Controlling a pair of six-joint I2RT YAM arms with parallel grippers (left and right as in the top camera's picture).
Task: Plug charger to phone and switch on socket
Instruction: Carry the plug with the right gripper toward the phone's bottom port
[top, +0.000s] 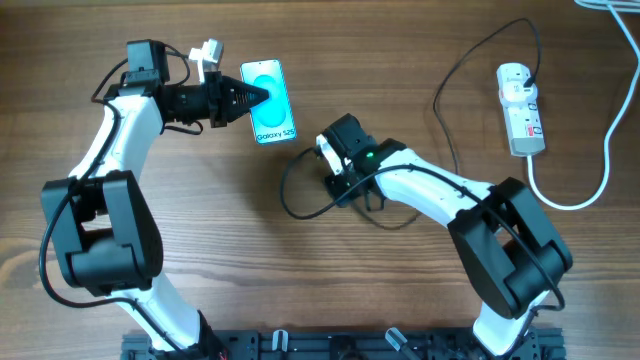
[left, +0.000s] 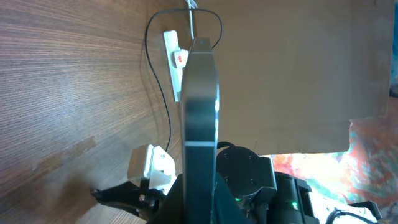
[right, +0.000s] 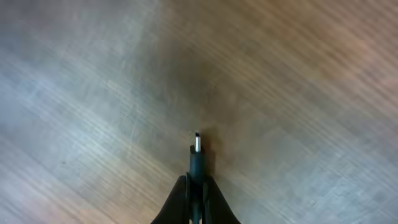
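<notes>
The phone (top: 272, 112), with a light-blue screen and "Galaxy S25", is at the upper left, screen facing up. My left gripper (top: 246, 98) is shut on its left edge. In the left wrist view the phone (left: 200, 93) shows edge-on. My right gripper (top: 338, 178) is at the table's middle, shut on the charger plug (right: 196, 158), whose metal tip (right: 197, 144) points at the wood just below. The black charger cable (top: 445, 90) loops from there to a white adapter (top: 514, 77) in the socket (top: 524, 122) at the far right.
The socket's thick white cord (top: 600, 170) curves along the right edge. A loop of my right arm's own black cable (top: 290, 195) hangs in the air left of my right gripper. In the left wrist view, the socket (left: 175, 62) shows far off.
</notes>
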